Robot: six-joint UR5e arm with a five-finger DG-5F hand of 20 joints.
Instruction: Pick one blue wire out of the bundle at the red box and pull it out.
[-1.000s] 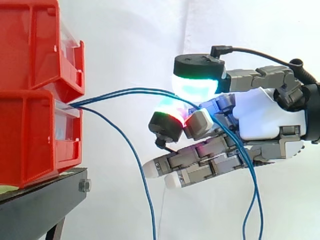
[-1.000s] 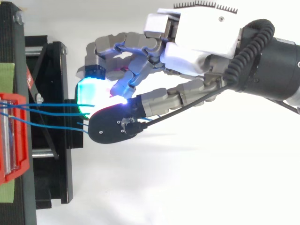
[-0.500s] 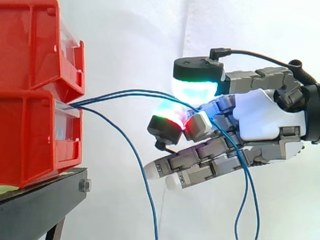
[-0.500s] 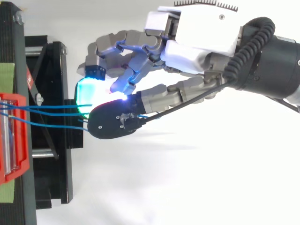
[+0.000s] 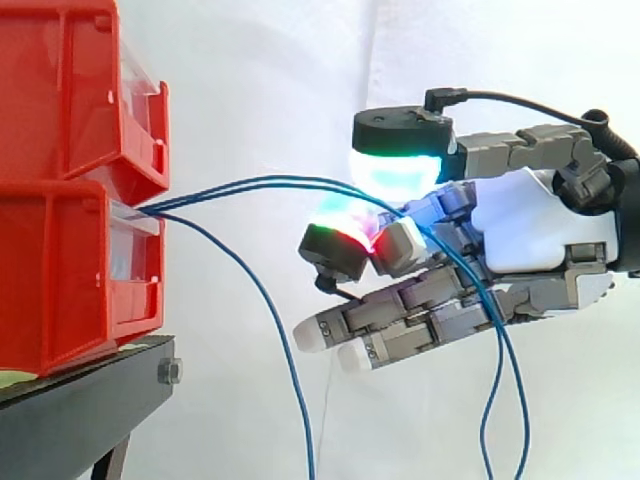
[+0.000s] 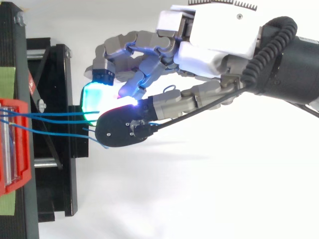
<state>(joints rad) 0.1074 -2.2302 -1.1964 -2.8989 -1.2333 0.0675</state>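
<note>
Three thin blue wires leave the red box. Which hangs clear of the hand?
The lowest blue wire: it droops down alone, while the upper two arch across into the hand.

Place: a robot laboratory, arranged as a test set-up.
Backdrop: a plain white curtain closes the scene behind.
Fixture: red bins are stacked on a black stand; blue wires come out of one bin.
Machine: a robot hand with grey fingers and glowing pads, on a black arm.

3 blue wires arc from red box.
</note>
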